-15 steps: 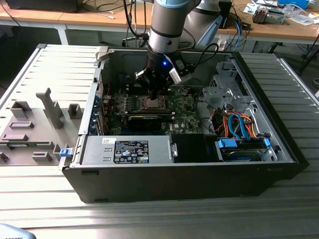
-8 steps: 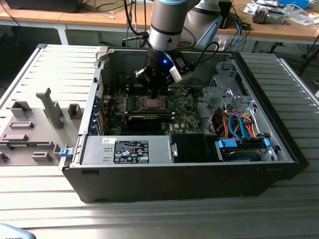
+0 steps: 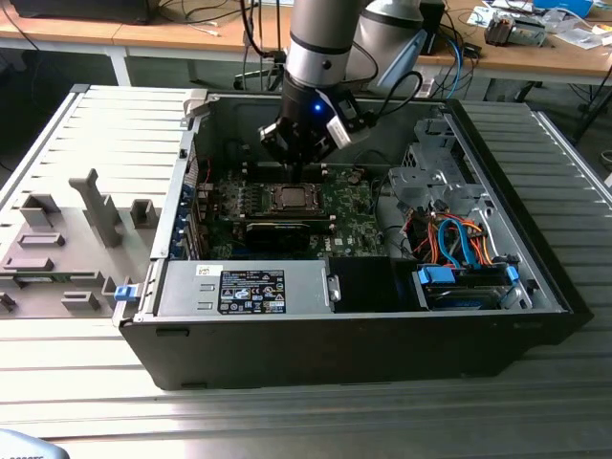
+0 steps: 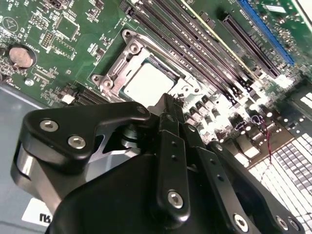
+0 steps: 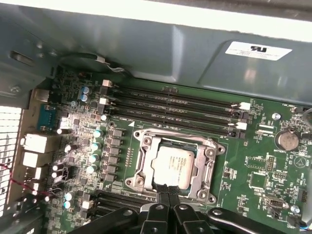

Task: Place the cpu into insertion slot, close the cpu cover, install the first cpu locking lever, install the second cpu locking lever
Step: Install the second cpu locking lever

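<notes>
the cpu (image 5: 171,165) is seated in the insertion slot (image 5: 142,168), cover down. the end effector (image 5: 166,189), fingers together and empty, is best kept aligned at the socket edge.

Your exterior view stands off high, looking down into the open black computer case (image 3: 382,325) on the ribbed metal table (image 3: 316,421). Both wrist views sit close above the green motherboard (image 5: 263,170), past the black gripper (image 5: 168,192) fingers, from opposite sides. All three share the silver square cpu (image 4: 148,83) in its socket.
</notes>
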Controlling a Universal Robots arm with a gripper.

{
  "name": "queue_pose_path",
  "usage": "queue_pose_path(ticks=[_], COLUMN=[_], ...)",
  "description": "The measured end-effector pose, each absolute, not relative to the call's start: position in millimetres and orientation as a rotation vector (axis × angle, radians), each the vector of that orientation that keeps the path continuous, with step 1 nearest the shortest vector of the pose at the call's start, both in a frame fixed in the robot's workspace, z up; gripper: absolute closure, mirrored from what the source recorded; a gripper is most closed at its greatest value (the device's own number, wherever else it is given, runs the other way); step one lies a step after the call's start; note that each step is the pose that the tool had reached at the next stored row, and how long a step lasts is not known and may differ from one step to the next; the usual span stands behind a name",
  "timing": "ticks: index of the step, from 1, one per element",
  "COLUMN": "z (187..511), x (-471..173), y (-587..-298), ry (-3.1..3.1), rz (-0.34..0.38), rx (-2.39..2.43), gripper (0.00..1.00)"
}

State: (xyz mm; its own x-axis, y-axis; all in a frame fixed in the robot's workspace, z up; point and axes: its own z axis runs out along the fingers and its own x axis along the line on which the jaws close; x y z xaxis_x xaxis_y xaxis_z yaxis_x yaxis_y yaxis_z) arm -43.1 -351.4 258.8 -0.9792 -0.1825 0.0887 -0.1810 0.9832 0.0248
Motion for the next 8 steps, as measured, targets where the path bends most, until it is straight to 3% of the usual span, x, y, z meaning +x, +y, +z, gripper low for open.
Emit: queue_pose_path(ticks=[8], z=[261.4], x=[-43.1], y=[-351.4], ry=[-3.038], rz=[-0.025], rx=[0.279], gripper=[0.89])
